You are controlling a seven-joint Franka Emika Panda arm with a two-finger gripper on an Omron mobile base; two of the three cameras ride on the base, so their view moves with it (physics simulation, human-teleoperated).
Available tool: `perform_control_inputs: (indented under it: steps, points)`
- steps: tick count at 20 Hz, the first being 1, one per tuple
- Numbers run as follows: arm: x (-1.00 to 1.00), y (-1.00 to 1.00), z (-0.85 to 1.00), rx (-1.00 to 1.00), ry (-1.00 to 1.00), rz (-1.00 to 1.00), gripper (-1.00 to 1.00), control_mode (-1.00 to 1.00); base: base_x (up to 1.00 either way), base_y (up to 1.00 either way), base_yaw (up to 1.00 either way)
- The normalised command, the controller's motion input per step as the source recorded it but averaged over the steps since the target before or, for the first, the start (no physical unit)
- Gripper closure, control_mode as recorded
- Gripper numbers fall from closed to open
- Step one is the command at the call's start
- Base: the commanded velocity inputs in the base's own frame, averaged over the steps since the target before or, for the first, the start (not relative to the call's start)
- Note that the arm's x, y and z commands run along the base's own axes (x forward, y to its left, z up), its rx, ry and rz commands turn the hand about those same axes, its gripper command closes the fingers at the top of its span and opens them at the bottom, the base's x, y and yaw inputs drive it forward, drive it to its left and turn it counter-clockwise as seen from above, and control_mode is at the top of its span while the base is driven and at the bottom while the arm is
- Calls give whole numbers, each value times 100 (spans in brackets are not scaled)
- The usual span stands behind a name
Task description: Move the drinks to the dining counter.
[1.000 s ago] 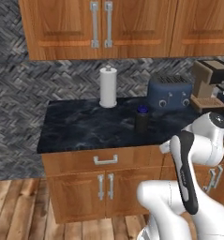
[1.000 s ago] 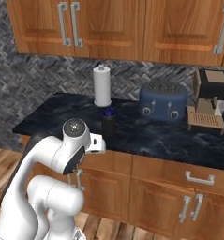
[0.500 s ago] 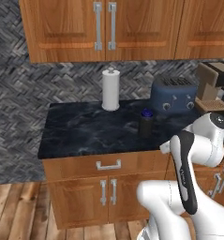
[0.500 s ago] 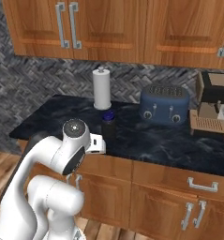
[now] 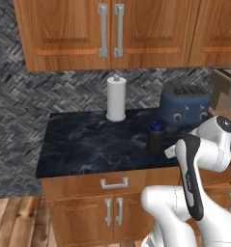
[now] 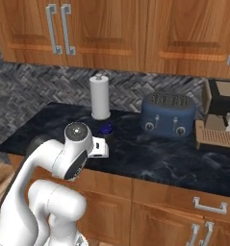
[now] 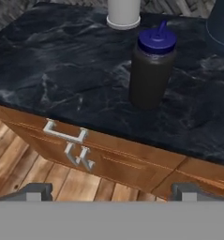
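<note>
- The squat black bottle with a blue cap stood upright on the dark marbled countertop, set back a little from the front edge
- In the left base view that bottle sat at about 4 o'clock from the white paper towel roll and at about 8 o'clock from the blue toaster, apart from both
- In the right base view the bottle showed just its blue cap and a sliver of dark body above the arm's wrist, at roughly 5 o'clock from the paper towel roll
- The gripper hung out in front of the cabinet face, below the counter's edge; its two finger tips stood wide apart at the bottom of the hand view, with nothing between them
- From the hand view the bottle lay at about 1 o'clock from the gripper, well clear of the fingers and untouched
- The toaster stood against the herringbone backsplash, and a coffee machine with a wooden drip tray sat at its 3 o'clock
- A drawer with a steel handle ran under the counter, with two cabinet door pulls just below it
- Wooden wall cabinets hung above the counter
</note>
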Motion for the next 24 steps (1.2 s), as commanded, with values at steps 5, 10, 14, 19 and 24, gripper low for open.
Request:
perform_control_inputs:
  steps: [5,10,14,19,24]
  points:
    - [0,0,0,0,0,0,-100,100,48,0,0]
    - [0,0,0,0,0,0,-100,100,48,0,0]
    - [0,0,0,0,0,0,-100,100,45,0,0]
    - [0,0,0,0,0,0,-100,100,35,0,0]
    - [0,0,0,0,0,0,-100,100,10,0,0]
